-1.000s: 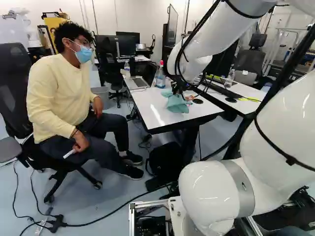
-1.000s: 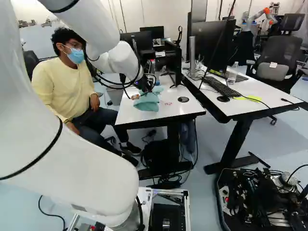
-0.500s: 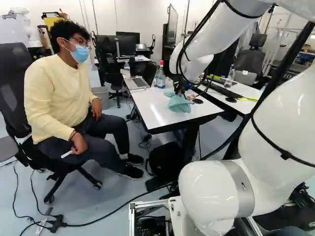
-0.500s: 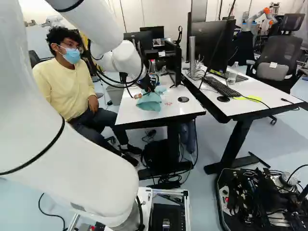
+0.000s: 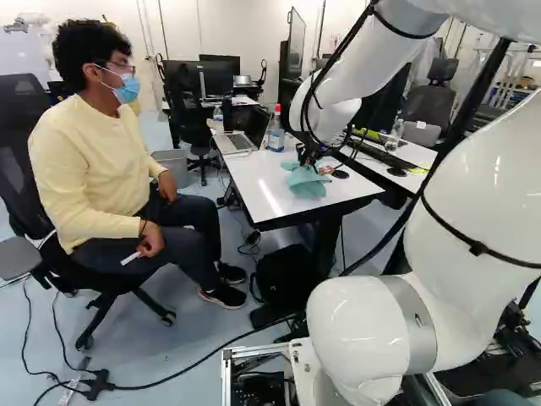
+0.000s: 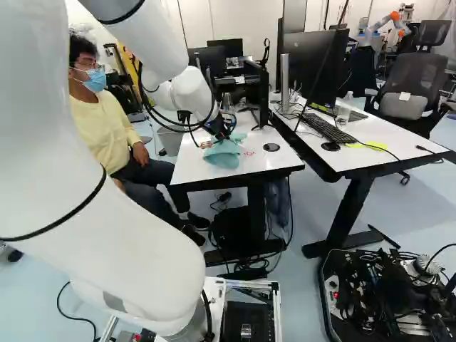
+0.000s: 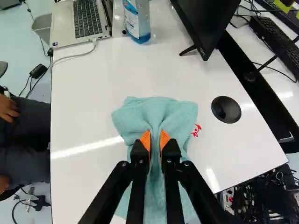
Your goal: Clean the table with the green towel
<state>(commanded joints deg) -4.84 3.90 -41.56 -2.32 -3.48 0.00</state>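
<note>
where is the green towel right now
In the right base view, the crumpled green cloth towel is pinched by the black hand on the white tabletop, left of the round black cap.

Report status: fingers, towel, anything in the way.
Fingers shut on towel. Towel draped on table, red marks beside it. Bottle, laptop at far end.

An open laptop [image 7: 87,18] stands beside a bottle of blue liquid [image 7: 138,23]; a white cable [image 7: 72,57] runs from the laptop's side. A keyboard [image 6: 328,130] and a clear container [image 6: 343,115] rest on the second desk [image 6: 392,132]. An office chair [image 6: 413,82] stands beyond that desk; a grey waste bin [image 5: 172,162] stands on the floor [image 5: 203,330]
</note>
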